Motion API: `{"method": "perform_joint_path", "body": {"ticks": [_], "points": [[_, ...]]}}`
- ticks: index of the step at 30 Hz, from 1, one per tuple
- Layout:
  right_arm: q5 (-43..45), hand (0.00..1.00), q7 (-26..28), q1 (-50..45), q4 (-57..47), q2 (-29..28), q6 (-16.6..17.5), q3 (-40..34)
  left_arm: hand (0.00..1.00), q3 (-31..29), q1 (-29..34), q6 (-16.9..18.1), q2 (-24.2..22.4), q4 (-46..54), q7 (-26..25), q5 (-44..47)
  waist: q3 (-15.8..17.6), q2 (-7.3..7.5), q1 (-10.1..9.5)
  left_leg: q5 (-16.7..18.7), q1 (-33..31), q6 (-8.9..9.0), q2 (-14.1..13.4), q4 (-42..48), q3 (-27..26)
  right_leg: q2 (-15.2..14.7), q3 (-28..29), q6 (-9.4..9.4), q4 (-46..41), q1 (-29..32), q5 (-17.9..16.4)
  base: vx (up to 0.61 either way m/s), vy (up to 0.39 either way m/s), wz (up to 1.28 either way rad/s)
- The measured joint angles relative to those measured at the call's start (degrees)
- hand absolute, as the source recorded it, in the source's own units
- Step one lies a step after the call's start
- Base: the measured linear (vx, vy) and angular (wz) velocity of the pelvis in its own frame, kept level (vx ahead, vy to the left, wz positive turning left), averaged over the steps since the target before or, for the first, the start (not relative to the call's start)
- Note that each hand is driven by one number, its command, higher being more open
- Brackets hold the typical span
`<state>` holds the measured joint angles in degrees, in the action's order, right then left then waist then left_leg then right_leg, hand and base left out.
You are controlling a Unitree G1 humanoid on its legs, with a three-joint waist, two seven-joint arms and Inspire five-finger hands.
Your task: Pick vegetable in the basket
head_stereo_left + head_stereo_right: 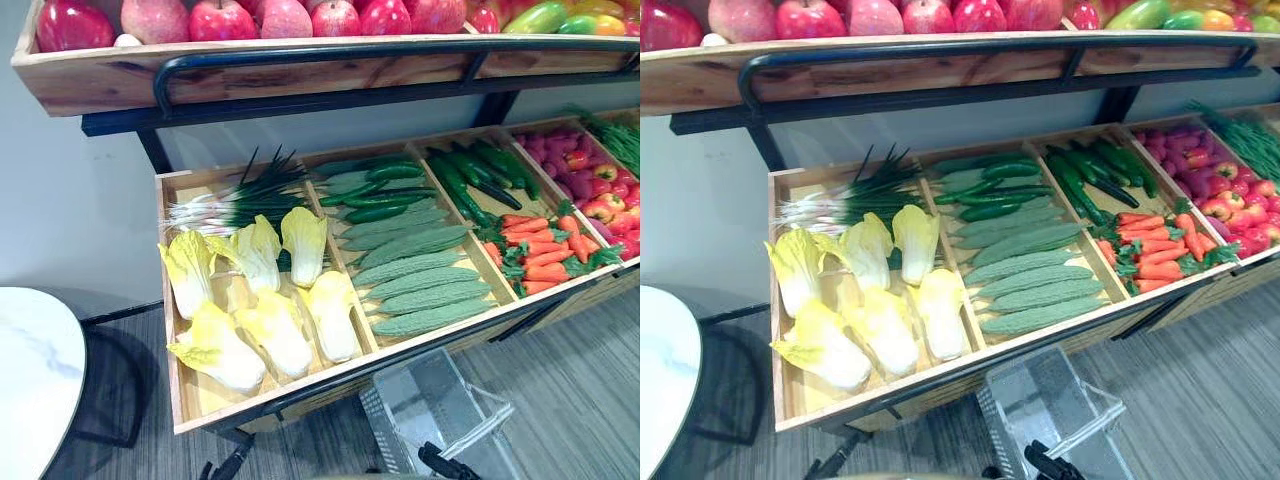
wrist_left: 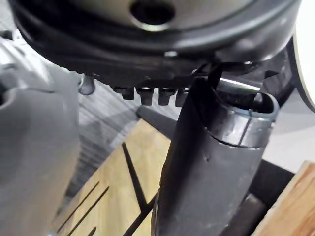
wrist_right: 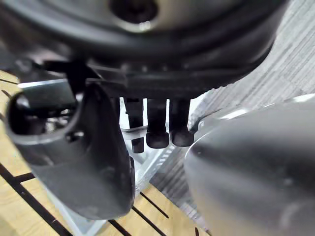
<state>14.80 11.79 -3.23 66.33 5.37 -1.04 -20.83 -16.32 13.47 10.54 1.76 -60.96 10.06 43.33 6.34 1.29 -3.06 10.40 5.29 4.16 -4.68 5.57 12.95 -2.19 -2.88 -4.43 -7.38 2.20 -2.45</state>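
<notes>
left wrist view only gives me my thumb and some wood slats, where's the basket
observer: The grey wire basket stands on the grey floor, just in front of the wooden display stand.
operator: what veg is closest to it
observer: The pale green bumpy bitter gourds, in the stand's second compartment from the robot's left, right behind the basket.
operator: is my right hand holding anything
observer: No. The right hand is empty, its fingers hanging relaxed.
</notes>
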Motion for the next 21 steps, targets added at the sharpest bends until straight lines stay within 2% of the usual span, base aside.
{"method": "perform_joint_path", "body": {"ticks": [3,4,5,6,8,9,11,12,15,19,21], "points": [[-0.2,0.0,0.2,0.1,0.3,0.1,-0.1,2.0,1.0,0.4,0.0,0.3,0.3,0.2,0.2,1.9,-0.3,0.48,0.24,-1.4,-0.3,1.15,0.1,-0.4,-1.5,-0.5,-1.8,0.35,1.2,-1.4,-0.2,0.07,-0.072,0.35],[-0.5,0.0,0.2,0.1,0.4,0.1,-0.2,2.4,1.0,0.5,-0.1,0.4,0.5,0.4,0.1,2.5,-0.5,0.83,0.26,-2.0,-0.5,1.27,0.3,-0.4,-2.4,-0.8,-2.2,0.35,1.4,-1.5,-0.2,0.02,-0.026,0.46],[-1.2,0.0,0.2,0.1,0.9,0.0,-0.2,3.0,1.0,1.9,-0.3,0.8,1.2,0.9,-0.2,3.6,-1.0,1.66,0.31,-3.4,-1.7,2.22,0.9,-0.5,-4.4,-1.6,-3.6,0.37,1.9,-1.5,-0.2,-0.01,-0.018,0.72],[-1.2,0.0,0.3,0.0,1.2,0.1,-0.6,2.9,1.0,2.8,-0.8,0.9,1.7,1.7,-0.3,3.7,-1.1,2.32,0.39,-5.4,-2.9,1.54,1.6,-1.1,-7.3,-2.6,-5.8,0.37,2.2,-1.7,-0.2,-0.03,-0.018,0.89],[-1.0,0.0,0.2,-0.3,1.8,0.4,-1.2,1.7,1.0,4.3,-1.1,1.5,2.1,3.1,-0.6,3.5,-1.2,2.53,1.35,-7.9,-3.6,0.16,2.1,-2.8,-12.3,-3.7,-9.5,0.39,2.2,-2.4,-0.3,-0.08,0.013,1.31],[-0.4,0.0,0.0,-0.8,2.0,0.5,-2.3,0.2,1.0,4.2,-1.2,1.6,2.0,3.4,-0.7,3.0,-1.5,2.16,2.34,-8.5,-3.2,-2.17,1.9,-4.7,-19.1,-4.1,-12.0,0.72,2.2,-3.4,-0.5,-0.08,0.038,1.39],[0.9,0.0,-0.5,-1.2,2.0,0.6,-2.8,-0.6,1.0,4.1,-1.3,1.5,2.0,2.9,-1.3,2.1,-1.4,1.89,2.31,-7.4,-3.1,-3.55,1.6,-4.4,-27.5,-4.2,-13.1,0.94,2.0,-4.2,-1.7,-0.08,0.067,0.81],[1.2,0.0,-1.0,-1.6,1.8,0.4,-2.8,-1.0,1.0,4.1,-0.9,1.5,2.2,1.9,-2.4,1.4,-1.0,1.71,2.26,-8.6,-2.6,-2.88,2.2,-5.4,-26.0,-4.2,-13.1,0.84,0.8,-4.3,-2.9,-0.12,0.051,0.42],[1.2,0.0,-0.9,-3.9,1.8,-0.6,-3.1,-3.1,1.0,4.2,-0.9,1.5,2.4,0.1,-4.5,1.2,-1.5,1.65,3.13,-11.5,-1.3,-3.12,3.3,-11.0,-22.0,-4.1,-13.1,0.9,0.2,-4.3,-4.4,-0.12,0.002,0.58],[1.1,0.0,-0.8,-5.4,1.8,-1.5,-3.1,-5.6,1.0,3.6,-0.5,1.7,2.0,-1.0,-6.9,2.8,-1.4,1.59,3.14,-12.1,-2.1,-3.27,3.8,-11.0,-21.1,-3.9,-12.8,0.57,0.3,-4.4,-4.7,-0.06,0.0,0.28],[1.1,0.0,-0.8,-5.5,1.8,-1.9,-2.7,-6.3,1.0,1.4,-0.2,4.0,1.5,-2.3,-8.7,6.4,-1.5,1.63,3.03,-12.3,-2.1,-3.06,3.9,-11.1,-21.3,-4.0,-13.0,0.41,0.5,-4.5,-4.5,0.0,0.0,0.0]]}}
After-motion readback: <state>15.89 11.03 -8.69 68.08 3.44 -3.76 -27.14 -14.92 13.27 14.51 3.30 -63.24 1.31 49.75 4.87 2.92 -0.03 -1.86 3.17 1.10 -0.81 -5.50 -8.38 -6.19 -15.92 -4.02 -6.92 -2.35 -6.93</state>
